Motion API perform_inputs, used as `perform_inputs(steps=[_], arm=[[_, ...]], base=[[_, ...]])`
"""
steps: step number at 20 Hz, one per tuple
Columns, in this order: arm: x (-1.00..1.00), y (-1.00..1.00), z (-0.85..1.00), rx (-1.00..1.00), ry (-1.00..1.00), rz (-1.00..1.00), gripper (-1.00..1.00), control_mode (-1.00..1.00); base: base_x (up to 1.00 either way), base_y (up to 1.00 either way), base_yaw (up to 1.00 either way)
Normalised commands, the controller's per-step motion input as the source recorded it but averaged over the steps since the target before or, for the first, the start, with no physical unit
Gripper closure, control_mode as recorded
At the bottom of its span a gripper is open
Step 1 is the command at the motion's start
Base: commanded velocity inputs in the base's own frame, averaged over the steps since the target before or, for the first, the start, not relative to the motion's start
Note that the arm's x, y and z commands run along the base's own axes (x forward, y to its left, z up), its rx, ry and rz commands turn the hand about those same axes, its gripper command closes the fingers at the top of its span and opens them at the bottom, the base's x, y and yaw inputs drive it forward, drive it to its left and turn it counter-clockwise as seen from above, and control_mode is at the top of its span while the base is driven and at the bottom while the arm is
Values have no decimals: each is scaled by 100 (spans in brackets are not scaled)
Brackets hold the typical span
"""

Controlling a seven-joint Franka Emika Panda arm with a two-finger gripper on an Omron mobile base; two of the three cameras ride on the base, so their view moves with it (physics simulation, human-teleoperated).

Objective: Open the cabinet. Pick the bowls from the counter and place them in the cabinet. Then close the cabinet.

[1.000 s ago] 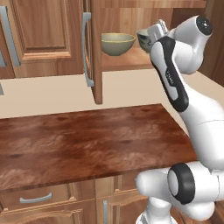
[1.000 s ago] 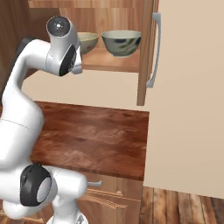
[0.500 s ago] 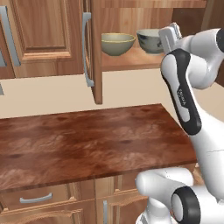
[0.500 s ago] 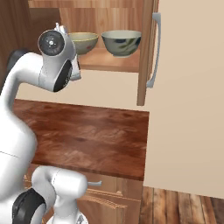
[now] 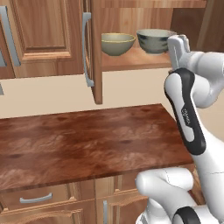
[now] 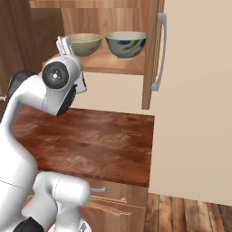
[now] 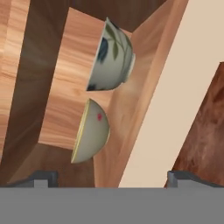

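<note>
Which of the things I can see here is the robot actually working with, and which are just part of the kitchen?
Part of the job:
- cabinet, doors open
- beige bowl on its shelf
- grey-green bowl beside it on the shelf
- counter
- gripper, open, holding nothing

Just there:
- neighbouring wall cabinet door
- drawer below the counter

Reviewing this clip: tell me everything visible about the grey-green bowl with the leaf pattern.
The grey-green bowl is round, glazed ceramic by its look, with a pale inside and rim, dark leaf marks and a blue patch on its outer wall, and a narrow foot. It stands upright on the wooden shelf inside the open cabinet, right of the beige-olive bowl in both base views, close to it with a small gap. Only the shelf touches it.
</note>
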Motion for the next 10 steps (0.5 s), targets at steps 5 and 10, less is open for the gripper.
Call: perform_inputs(steps=[5, 10], arm=[[-34, -38, 2, 9, 3, 0, -100, -100], [-40, -34, 0, 8, 1, 0, -100, -100]], base=[[0, 0, 0], [0, 0, 0]])
